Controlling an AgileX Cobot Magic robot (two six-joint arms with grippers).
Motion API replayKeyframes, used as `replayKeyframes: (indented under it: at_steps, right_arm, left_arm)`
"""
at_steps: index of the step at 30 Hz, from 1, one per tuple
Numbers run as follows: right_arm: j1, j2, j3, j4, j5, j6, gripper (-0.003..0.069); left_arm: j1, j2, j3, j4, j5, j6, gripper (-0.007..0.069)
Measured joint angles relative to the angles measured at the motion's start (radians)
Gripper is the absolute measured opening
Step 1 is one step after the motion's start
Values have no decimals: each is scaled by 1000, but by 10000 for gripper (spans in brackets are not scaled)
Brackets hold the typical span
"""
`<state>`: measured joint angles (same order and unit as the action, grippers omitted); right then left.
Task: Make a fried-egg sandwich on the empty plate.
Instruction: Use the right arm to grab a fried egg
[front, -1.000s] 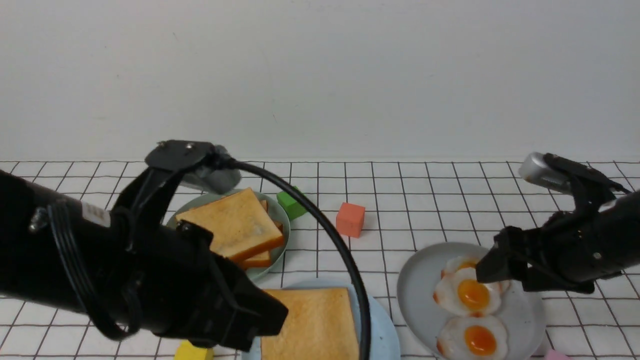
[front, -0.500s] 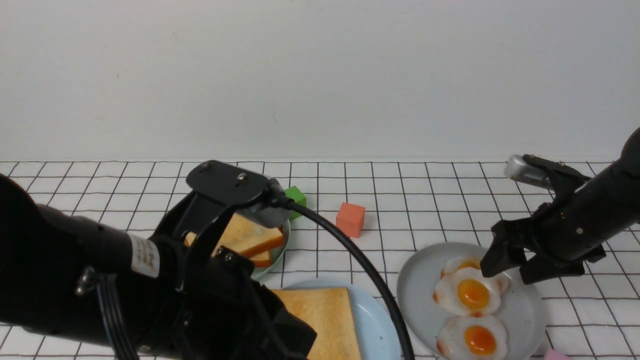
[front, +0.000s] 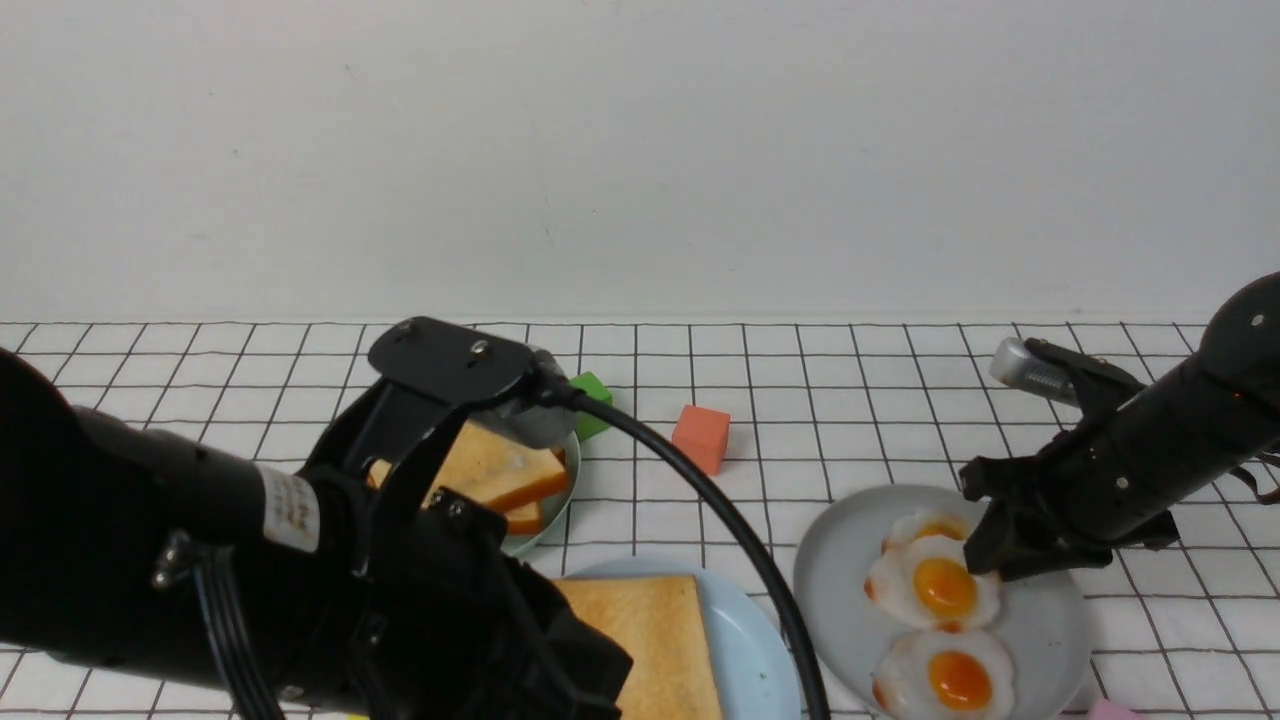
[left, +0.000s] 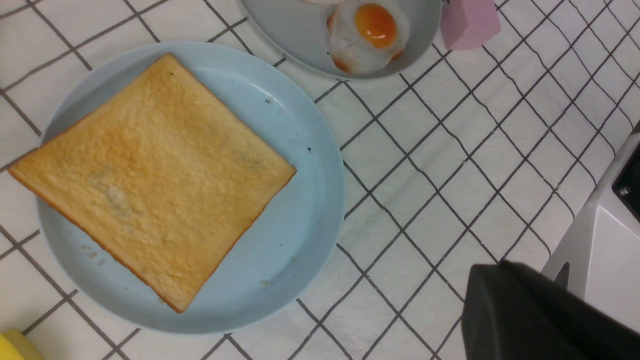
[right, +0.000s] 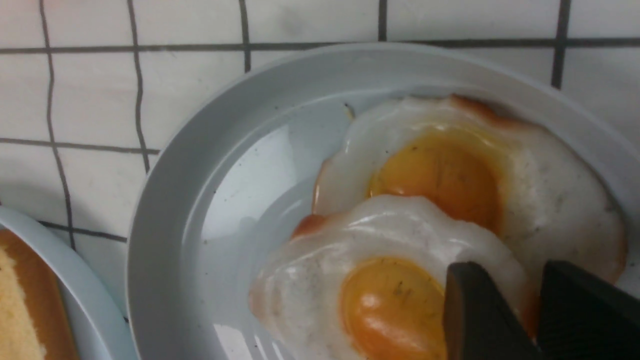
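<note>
Fried egg (right: 360, 240) on grey plate (right: 170, 175) | rim between closing right jaws | left jaws: state unclear

Two matte black arms: the left arm (front: 150, 560) is bulky, with a white label (front: 290, 510), a screw-studded flat bracket (front: 450, 355) and a thick black cable (front: 700, 500) — the right arm (front: 1140, 465) carries a silver cylinder (front: 1025, 368).

pale blue plate (left: 305, 210): round, flat, few dark specks, close before me | toast slice (left: 150, 175): single, square, golden-brown, lying flat on it, corners near rim
</note>
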<state>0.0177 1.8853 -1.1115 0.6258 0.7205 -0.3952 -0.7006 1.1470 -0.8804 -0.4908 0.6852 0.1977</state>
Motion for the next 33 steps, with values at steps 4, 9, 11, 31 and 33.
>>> replayKeyframes:
  at_steps: [4,9,11,31,33]
  right_arm:
    - [-6,4,0,13,12,0,153]
    - [-7,10,-4,15,18,0,150]
    - [-7,10,-4,15,23,-3,136]
    - [-28,-35,-7,19,85,-42,88]
    - [-28,-37,-6,19,88,-43,88]
  left_arm:
    - [-1,0,0,14,1,-9,-13]
    - [-1,0,0,52,5,-50,-13]
    - [-1,0,0,67,12,-67,-13]
    - [-1,0,0,91,21,-78,-13]
    - [-1,0,0,91,21,-78,-13]
